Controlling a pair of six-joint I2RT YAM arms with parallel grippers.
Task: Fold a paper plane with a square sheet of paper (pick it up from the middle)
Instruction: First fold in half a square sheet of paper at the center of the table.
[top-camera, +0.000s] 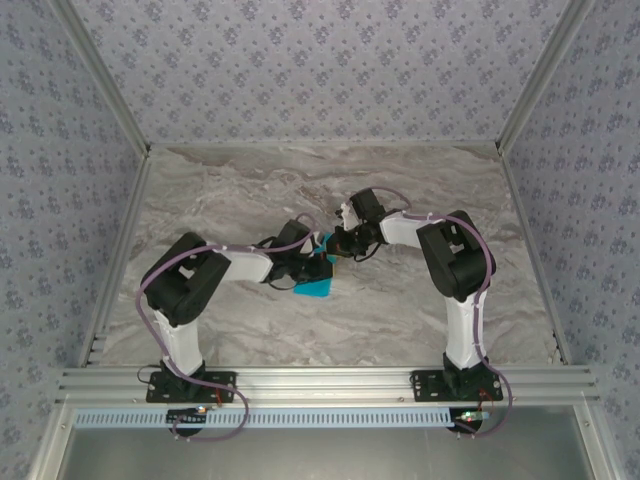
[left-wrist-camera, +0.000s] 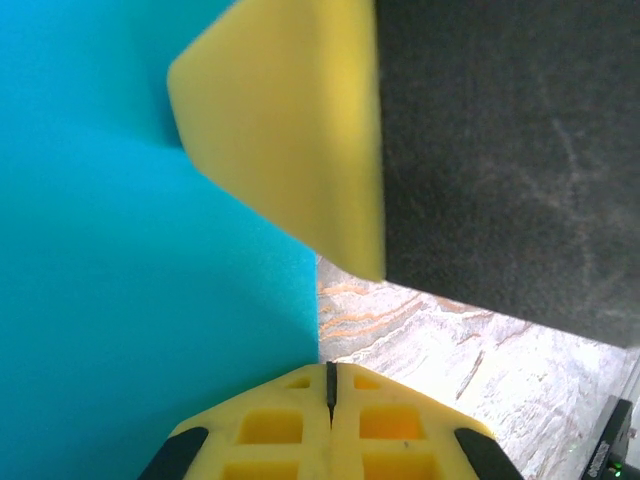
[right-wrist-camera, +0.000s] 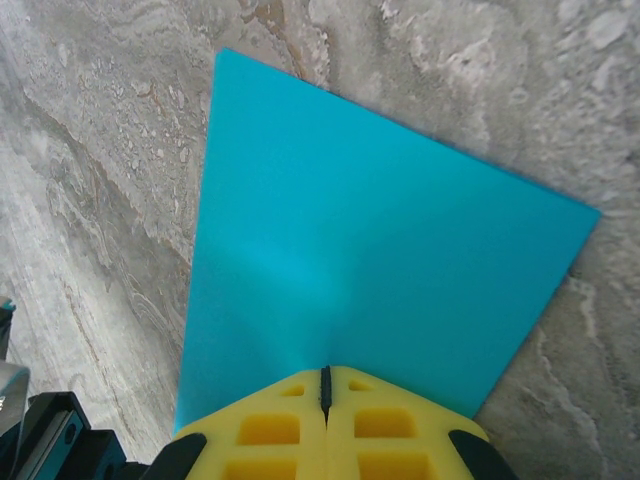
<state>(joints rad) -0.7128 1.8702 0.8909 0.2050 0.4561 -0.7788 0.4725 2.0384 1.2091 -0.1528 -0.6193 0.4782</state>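
The square sheet of paper is bright cyan and sits at the middle of the marble table, partly under the two wrists. My left gripper and right gripper meet tip to tip just above it. In the left wrist view the paper covers the left half, and its straight edge runs down into my shut left gripper. The right gripper's yellow finger looms close ahead. In the right wrist view the paper fans out flat from my shut right gripper, puckered where it is pinched.
The marble tabletop is walled in by patterned panels on the left, back and right. An aluminium rail along the near edge carries both arm bases. Bare marble lies around the paper.
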